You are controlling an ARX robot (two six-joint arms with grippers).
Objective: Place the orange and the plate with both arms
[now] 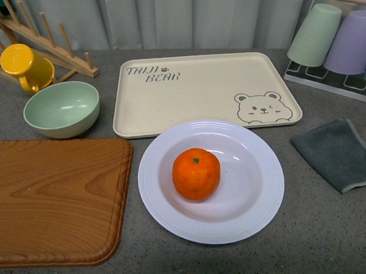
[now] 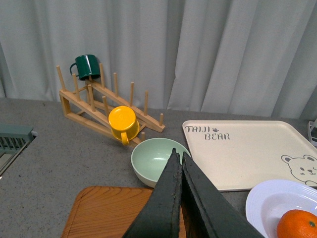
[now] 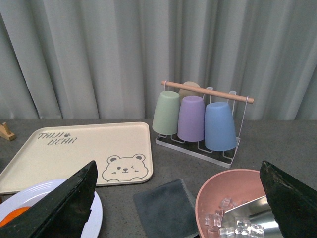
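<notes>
Behind the right gripper (image 3: 178, 166), orange (image 3: 10, 218) and plate (image 3: 28, 198) are half-hidden

Front looks down; wrist views face curtain (image 2: 223, 49), all sharing plate (image 1: 261, 216).

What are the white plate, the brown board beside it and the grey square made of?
The plate looks like plastic or melamine: smooth, soft sheen, moulded rim ridges. The board shows wood grain, though it may be a printed laminate. The grey square is fabric: matte, limp, with a stitched edge.
</notes>
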